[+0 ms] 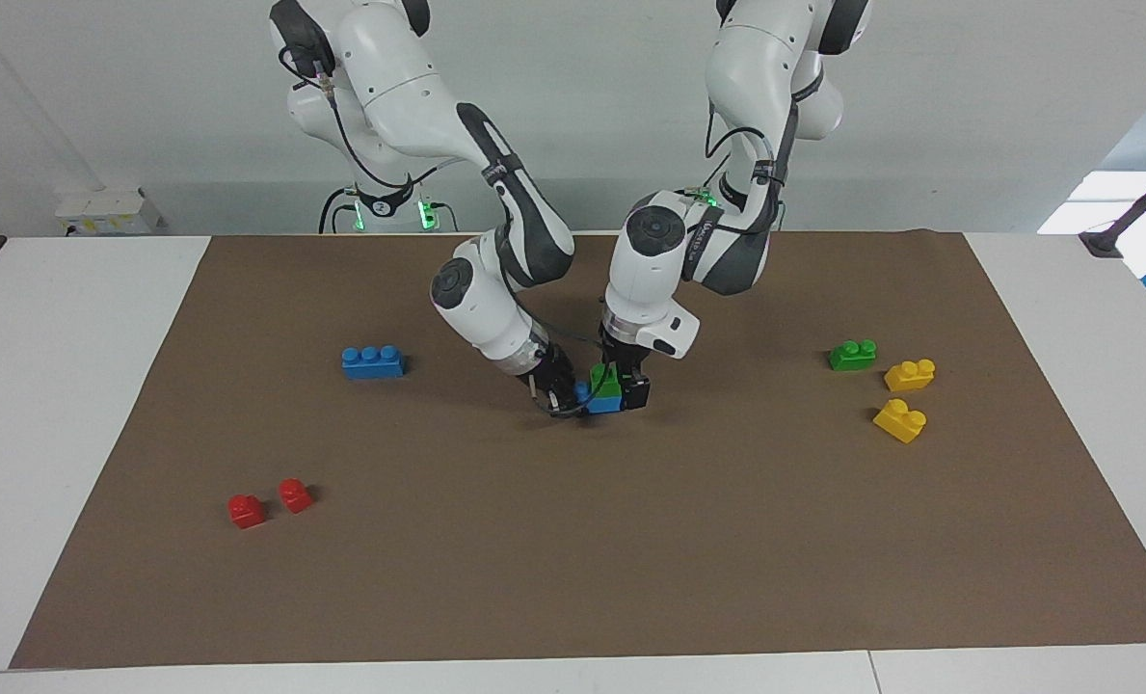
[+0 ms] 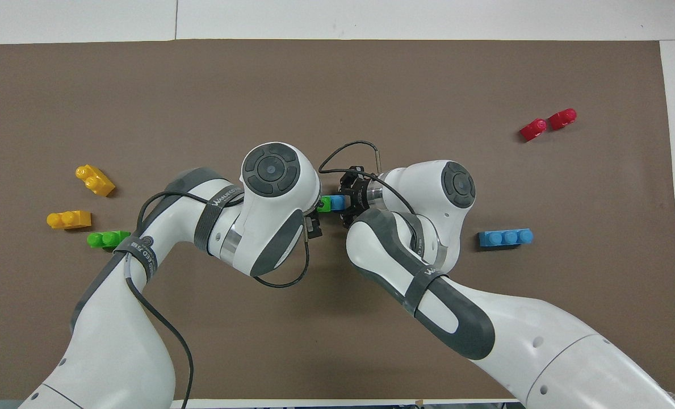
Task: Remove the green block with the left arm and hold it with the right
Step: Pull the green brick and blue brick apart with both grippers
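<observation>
Facing view shows the green block (image 1: 606,381) stacked on a blue brick (image 1: 603,404) mid-worktop, left tool (image 1: 625,384) open beside the green block, right tool (image 1: 565,395) grasping the blue brick's end.

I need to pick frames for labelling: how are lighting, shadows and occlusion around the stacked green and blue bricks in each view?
Facing view: even, soft light, only short shadows under bricks; the green block on the blue brick shows clearly between the left gripper and right gripper. Overhead view: equally even light, no glare, but the arms' wrists cover part of the stack, leaving both green and blue in view.
</observation>
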